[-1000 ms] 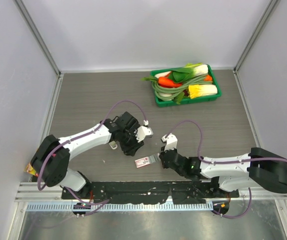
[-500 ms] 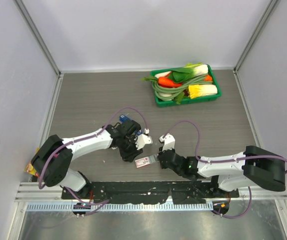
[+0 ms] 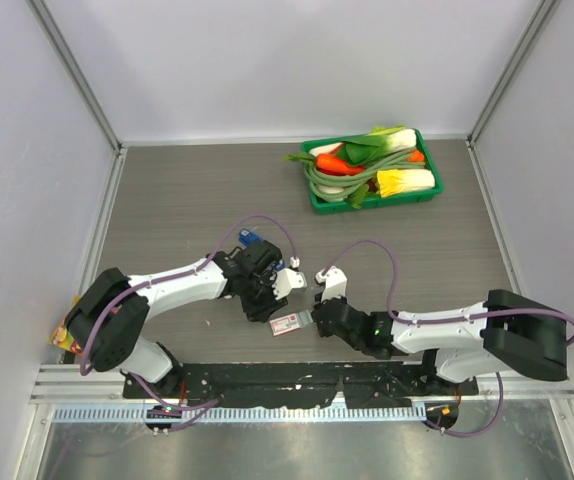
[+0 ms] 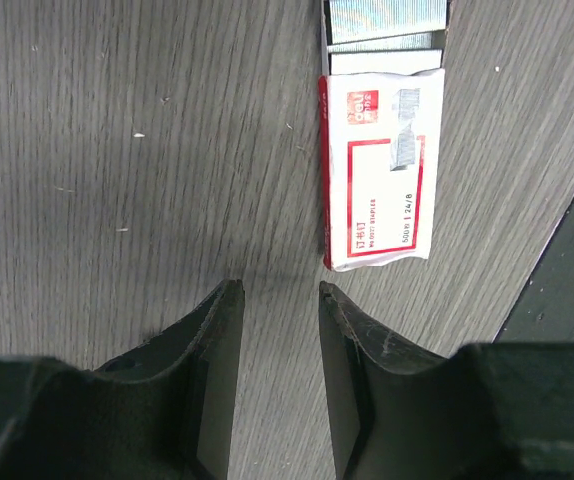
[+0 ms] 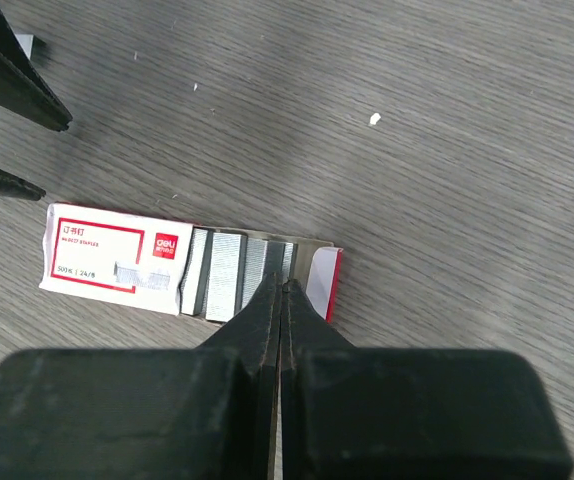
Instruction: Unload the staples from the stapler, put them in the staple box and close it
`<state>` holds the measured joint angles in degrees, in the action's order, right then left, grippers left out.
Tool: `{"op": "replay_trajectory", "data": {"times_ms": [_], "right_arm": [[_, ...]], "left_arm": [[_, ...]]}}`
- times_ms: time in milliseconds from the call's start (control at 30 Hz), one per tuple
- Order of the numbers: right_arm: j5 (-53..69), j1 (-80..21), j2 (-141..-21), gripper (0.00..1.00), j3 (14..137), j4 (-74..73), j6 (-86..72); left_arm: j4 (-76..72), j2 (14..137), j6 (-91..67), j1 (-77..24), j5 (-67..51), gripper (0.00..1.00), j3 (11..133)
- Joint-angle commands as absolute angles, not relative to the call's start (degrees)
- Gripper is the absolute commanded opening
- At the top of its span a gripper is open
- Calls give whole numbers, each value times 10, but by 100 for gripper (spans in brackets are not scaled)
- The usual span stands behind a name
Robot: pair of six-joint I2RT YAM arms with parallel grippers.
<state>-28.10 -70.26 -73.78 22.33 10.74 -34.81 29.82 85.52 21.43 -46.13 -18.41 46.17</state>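
Observation:
The blue stapler [image 3: 250, 238] lies on the table behind my left wrist, mostly hidden by the arm and its cable. My left gripper [image 3: 266, 303] [image 4: 277, 290] is open and empty, low over bare table, with its tips just short of the flat red-and-white box [image 3: 285, 323] [image 4: 382, 180]. My right gripper [image 3: 313, 318] [image 5: 282, 284] is shut, with its tips over the open end of that box [image 5: 112, 258], where strips of boxed staples [image 5: 229, 272] show. I cannot make out a loose staple sliver.
A green tray [image 3: 372, 203] of toy vegetables stands at the back right. A small yellow-red item [image 3: 60, 338] lies by the left arm's base. The black rail [image 3: 297, 375] runs along the near edge. A white crumb [image 5: 374, 119] lies on the table.
My left gripper has moved nearer, toward the box, and the blue stapler now shows behind it. My right gripper has crept slightly left to the box's open end.

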Motion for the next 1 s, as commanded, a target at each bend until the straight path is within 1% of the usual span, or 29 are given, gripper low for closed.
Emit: {"op": "replay_trajectory", "data": {"times_ms": [0, 667, 967], "right_arm": [[-280, -701, -744, 1, 243, 125, -353], [-287, -722, -771, 1, 277, 107, -328], [-288, -726, -783, 1, 274, 104, -332]], "left_arm": [[275, 857, 214, -465, -183, 40, 459], [270, 855, 212, -464, -178, 40, 454], [271, 853, 214, -465, -175, 40, 454]]}}
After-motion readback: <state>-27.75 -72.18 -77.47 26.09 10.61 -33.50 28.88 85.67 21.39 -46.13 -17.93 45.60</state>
